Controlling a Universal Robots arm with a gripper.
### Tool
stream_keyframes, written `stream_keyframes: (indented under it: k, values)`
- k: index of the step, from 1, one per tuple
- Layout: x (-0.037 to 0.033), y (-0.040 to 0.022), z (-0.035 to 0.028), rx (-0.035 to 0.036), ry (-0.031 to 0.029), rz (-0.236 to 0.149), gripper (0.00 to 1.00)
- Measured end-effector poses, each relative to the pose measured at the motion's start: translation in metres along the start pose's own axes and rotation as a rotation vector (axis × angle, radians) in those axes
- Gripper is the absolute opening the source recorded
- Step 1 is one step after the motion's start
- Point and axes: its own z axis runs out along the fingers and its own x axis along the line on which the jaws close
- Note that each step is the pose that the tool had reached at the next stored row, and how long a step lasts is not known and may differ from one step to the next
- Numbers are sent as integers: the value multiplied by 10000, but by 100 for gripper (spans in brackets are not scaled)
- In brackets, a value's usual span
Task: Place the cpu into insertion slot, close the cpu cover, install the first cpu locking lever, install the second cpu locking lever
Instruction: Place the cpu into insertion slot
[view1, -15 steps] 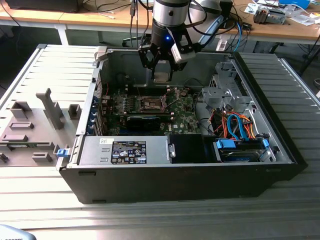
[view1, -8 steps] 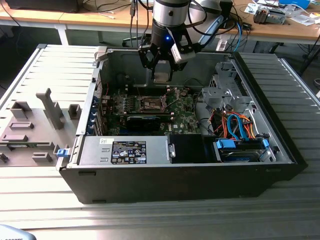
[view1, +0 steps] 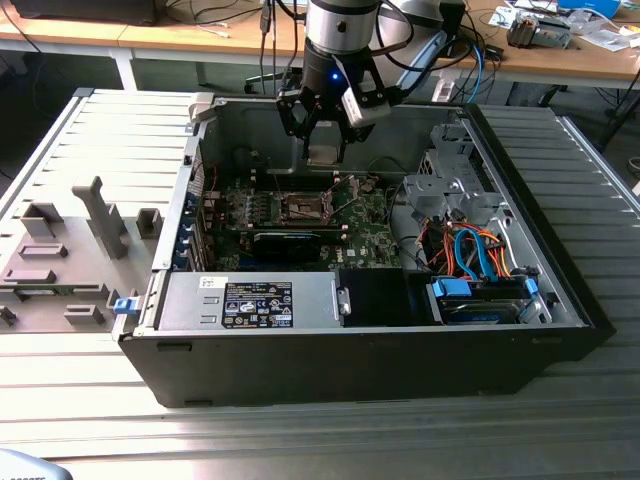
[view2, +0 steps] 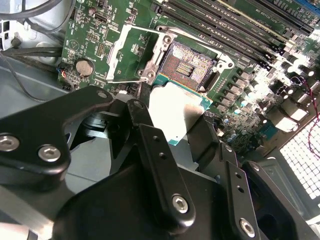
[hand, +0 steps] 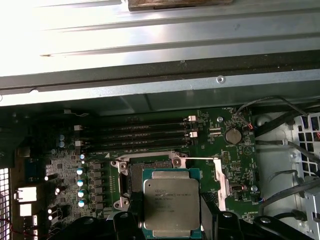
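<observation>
My black gripper (view2: 172, 122) holds the cpu (hand: 170, 202), dull silver-grey on top with a teal-green edge. On the green board (hand: 240, 165), the insertion slot (view2: 192, 67) is black with a coppery dotted centre, and the cpu cover (view2: 114, 52) is plain silver.

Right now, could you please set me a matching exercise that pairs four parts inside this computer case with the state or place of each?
Things:
1. cpu
2. insertion slot
3. cpu cover
4. coin battery

States:
A. swung open, beside the slot
B. held by the gripper over the green board
C. round, silver, lying flat on that board
D. empty, contacts exposed

Pairs: 1-B; 2-D; 3-A; 4-C
</observation>
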Motion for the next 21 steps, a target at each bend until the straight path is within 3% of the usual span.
stream_keyframes:
  k: [11,13,21]
  values:
    - [1,-1,5,4,-6,64,55]
    - [1,-2,21,-9,-62,782,55]
    - [1,-2,22,-10,-65,824,55]
